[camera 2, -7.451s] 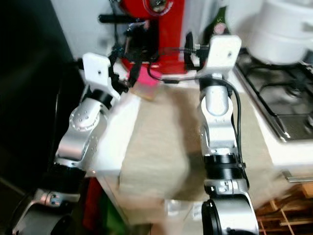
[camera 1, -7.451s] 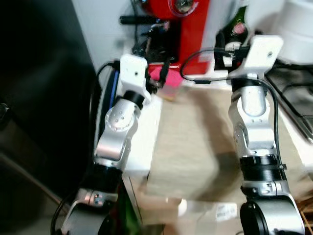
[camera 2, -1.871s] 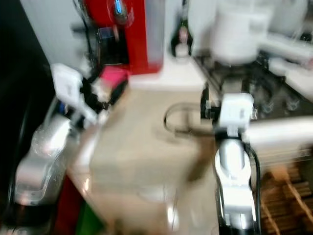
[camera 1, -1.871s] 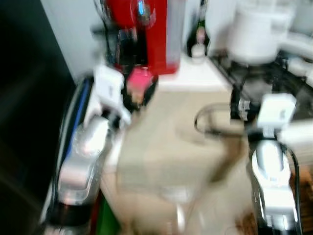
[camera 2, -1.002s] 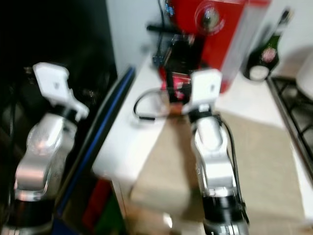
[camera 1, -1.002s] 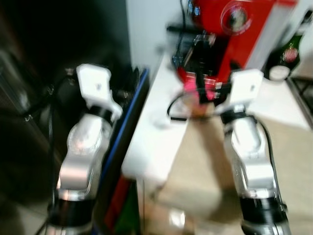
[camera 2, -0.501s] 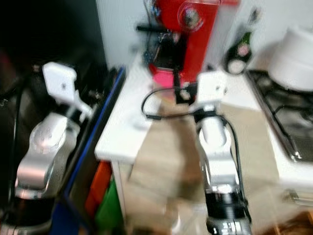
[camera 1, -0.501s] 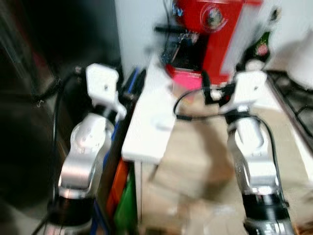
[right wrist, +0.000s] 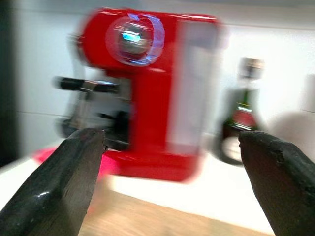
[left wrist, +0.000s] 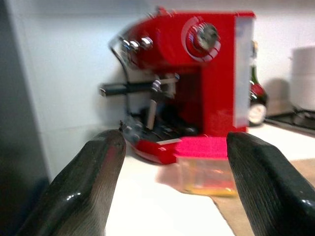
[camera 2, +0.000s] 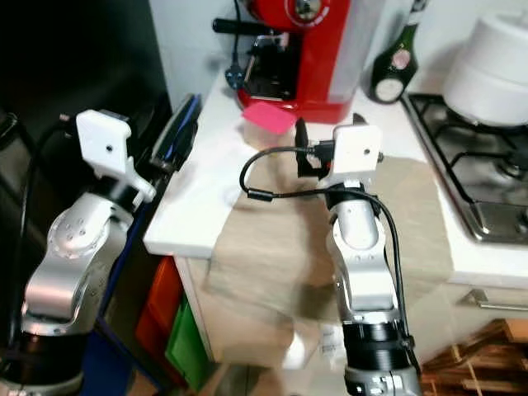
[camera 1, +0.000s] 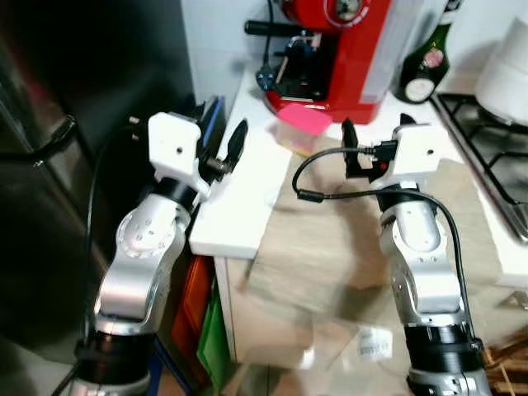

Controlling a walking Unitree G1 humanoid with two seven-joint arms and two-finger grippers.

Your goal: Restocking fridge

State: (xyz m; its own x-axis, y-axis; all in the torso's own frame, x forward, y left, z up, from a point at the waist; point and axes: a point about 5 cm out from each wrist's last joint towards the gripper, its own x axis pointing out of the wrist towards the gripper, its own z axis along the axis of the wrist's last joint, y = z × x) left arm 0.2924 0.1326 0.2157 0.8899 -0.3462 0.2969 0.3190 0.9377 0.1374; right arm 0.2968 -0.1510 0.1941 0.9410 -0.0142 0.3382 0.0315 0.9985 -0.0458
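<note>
A clear container with a pink lid (camera 1: 303, 120) sits on the white counter (camera 1: 239, 202), just in front of a red coffee machine (camera 1: 338, 49). My left gripper (camera 1: 223, 136) is raised at the counter's left edge, short of the container, open and holding nothing. In the left wrist view the container (left wrist: 206, 164) lies ahead between the spread fingers (left wrist: 101, 182). My right gripper (camera 1: 375, 124) hovers over the counter just right of the container, also open and empty. The right wrist view looks at the machine (right wrist: 142, 93).
The black fridge (camera 1: 82, 124) stands at the left, a gap away from the counter. A green bottle (camera 1: 423, 70) stands right of the machine, with a gas hob (camera 1: 487, 148) and white pot (camera 2: 495, 66) beyond. A beige mat (camera 1: 330, 239) covers the counter. Orange and green items (camera 1: 202, 309) sit below.
The camera has swung back and forth and has now steadied on the counter's left end. Both arms stay raised in front; the pink-lidded container has not moved.
</note>
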